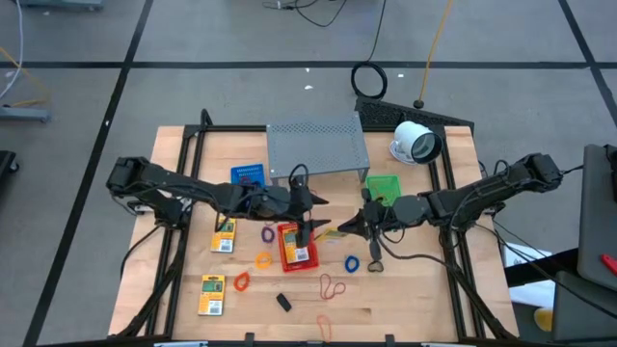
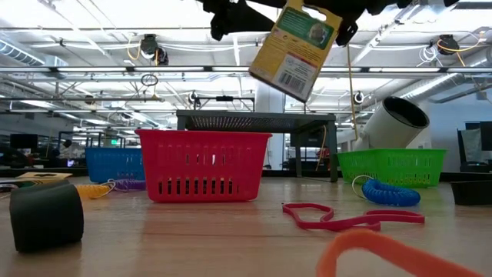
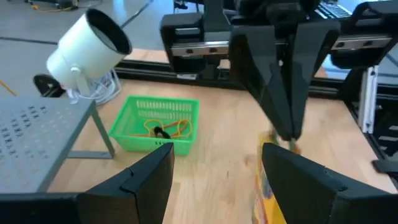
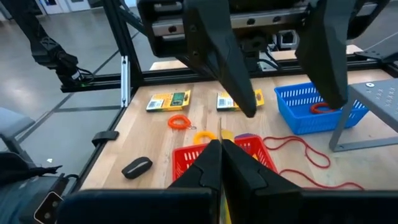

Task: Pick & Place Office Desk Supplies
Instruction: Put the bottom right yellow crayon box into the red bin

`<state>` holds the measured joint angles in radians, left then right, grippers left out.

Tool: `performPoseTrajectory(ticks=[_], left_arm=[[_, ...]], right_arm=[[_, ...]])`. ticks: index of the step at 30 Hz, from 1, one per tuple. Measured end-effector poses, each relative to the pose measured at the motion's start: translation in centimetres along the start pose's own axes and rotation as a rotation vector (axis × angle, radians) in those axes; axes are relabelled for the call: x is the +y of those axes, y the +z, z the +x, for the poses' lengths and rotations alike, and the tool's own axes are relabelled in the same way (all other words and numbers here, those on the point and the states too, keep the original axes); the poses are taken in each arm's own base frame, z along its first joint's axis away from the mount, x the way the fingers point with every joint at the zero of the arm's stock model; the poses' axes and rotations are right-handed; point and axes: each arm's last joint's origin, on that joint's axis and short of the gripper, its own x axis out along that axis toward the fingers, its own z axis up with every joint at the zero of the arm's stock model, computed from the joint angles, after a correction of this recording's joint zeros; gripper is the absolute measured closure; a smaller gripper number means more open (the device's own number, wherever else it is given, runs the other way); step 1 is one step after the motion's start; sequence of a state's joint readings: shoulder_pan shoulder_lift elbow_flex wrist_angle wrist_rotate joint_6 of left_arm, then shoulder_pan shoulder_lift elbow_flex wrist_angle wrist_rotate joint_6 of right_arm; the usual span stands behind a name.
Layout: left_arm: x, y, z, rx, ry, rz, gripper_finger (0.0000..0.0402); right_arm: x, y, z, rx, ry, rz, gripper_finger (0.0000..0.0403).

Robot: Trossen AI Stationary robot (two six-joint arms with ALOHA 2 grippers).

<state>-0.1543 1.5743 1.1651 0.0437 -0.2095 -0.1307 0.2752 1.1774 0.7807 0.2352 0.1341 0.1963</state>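
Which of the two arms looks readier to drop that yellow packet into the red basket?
The right arm, probably. Its fingers are shut on the yellow packet, hanging in the air to the right of the red basket. The left arm's fingers stand open beside it, holding nothing.

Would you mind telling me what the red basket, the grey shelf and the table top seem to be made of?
Red basket: looks like glossy moulded plastic, with even slots along its walls. Grey shelf: probably painted sheet metal, thin and flat with rows of small punched holes. Table top: appears to be pale wood with a smooth finish; plank lines and grain show.
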Motion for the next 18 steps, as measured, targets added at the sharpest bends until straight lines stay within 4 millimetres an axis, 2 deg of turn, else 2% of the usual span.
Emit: performPoseTrajectory(ticks=[18], left_arm=[[-0.90, -0.15, -0.19, 0.026, -0.102, 0.014, 0.0147]], right_arm=[[-0.01, -0.21, 0.31, 0.006, -0.002, -0.001, 0.0403]])
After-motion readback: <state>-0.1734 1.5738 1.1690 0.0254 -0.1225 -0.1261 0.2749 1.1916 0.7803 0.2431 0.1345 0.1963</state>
